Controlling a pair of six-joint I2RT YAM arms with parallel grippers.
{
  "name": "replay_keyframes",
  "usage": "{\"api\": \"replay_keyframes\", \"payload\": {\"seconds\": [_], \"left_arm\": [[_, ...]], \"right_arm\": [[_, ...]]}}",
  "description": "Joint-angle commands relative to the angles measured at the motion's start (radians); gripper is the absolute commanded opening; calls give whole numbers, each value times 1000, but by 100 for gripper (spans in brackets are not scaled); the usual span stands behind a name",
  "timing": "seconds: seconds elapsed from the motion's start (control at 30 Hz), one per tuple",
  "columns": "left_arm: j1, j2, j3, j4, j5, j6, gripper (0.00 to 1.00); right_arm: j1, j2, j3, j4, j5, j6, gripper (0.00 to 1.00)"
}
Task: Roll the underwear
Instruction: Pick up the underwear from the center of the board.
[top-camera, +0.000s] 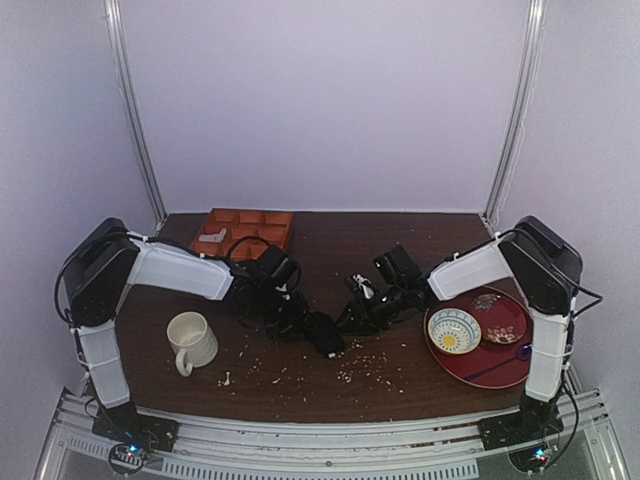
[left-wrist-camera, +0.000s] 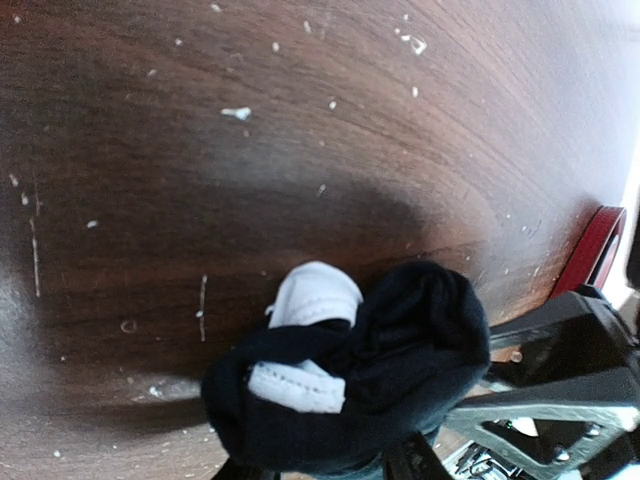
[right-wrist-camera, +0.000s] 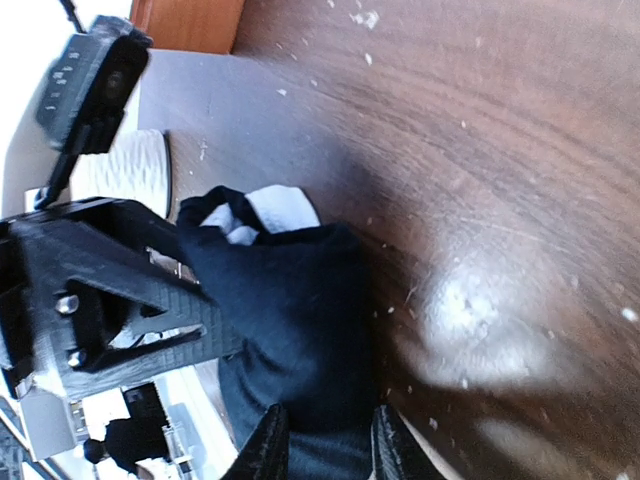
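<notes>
The underwear (top-camera: 325, 337) is a bunched black bundle with white edging, lying at the middle of the dark wood table between both grippers. In the left wrist view the underwear (left-wrist-camera: 400, 340) fills the lower centre, and my left gripper (left-wrist-camera: 325, 465) is open around its near end. My left gripper (top-camera: 295, 315) sits just left of the bundle from above. My right gripper (top-camera: 355, 315) meets it from the right. In the right wrist view my right gripper (right-wrist-camera: 330, 440) stands slightly open, its fingers straddling the underwear (right-wrist-camera: 290, 300), which spreads past both fingers.
A white mug (top-camera: 190, 340) stands left of the bundle, and an orange compartment tray (top-camera: 245, 230) lies at the back. A red plate (top-camera: 510, 372) on the right carries a patterned bowl (top-camera: 454, 330) and a small dish (top-camera: 495, 305). Pale crumbs dot the table.
</notes>
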Motion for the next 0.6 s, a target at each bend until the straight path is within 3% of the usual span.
{"api": "replay_keyframes", "payload": {"seconds": [0.0,0.17,0.43,0.57], "left_arm": [[-6,36,-37,-21,-5,-4,42],[-6,39,-48,-9,-4,-7,43],[-6,50,-66,3,0,-11,37],[-6,51,-72,13,5,-15,37]], "right_arm": [[0,68,23,81,-72,62,26],[14,86,13,139,-111,90,25],[17,136,-40,428,-176,280,31],[31,142,-31,450,-197,297,34]]}}
